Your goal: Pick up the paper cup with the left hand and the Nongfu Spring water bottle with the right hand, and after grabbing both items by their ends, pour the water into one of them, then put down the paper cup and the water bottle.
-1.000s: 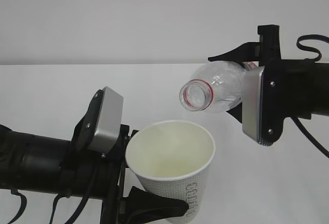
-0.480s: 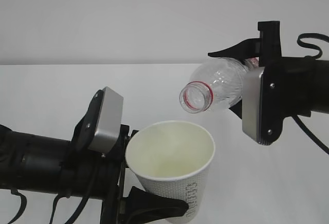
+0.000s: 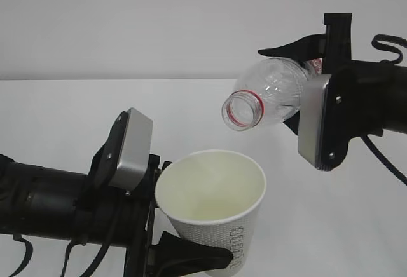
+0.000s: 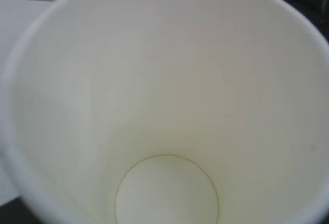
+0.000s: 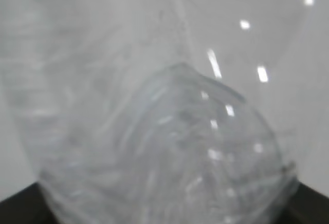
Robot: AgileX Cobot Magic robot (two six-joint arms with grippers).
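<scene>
While clamped in the left hand (image 3: 166, 239) low on the left, sitting upright with its mouth open to the top: the paper cup (image 3: 215, 210). Black curved fingers (image 3: 191, 253) wrapped round its lower wall, pinching it, not spread loose. Arm reaching in level from the left edge, silver-grey plate (image 3: 130, 150) tilted back just beside the rim. Grey lettering running down the dotted side. From the left wrist view, straight down into the cup (image 4: 164, 106): cream walls, round bottom, can't tell any pool in there.

Up on the right, gripped by the right hand (image 3: 305, 80): the Nongfu Spring water bottle (image 3: 270, 96), tipped over nearly flat, open neck with the red ring pointing left and slightly down. Mouth above the cup and a bit right of its centre, well clear of the rim, not touching. One black finger (image 3: 289, 49) over the top of the bottle, another below, so pinching the body. Arm coming in level from the right edge, plate (image 3: 315, 124) facing the camera, cables looping behind. No stream visible between neck and cup. Right wrist view just blurry clear plastic (image 5: 164, 131).
</scene>
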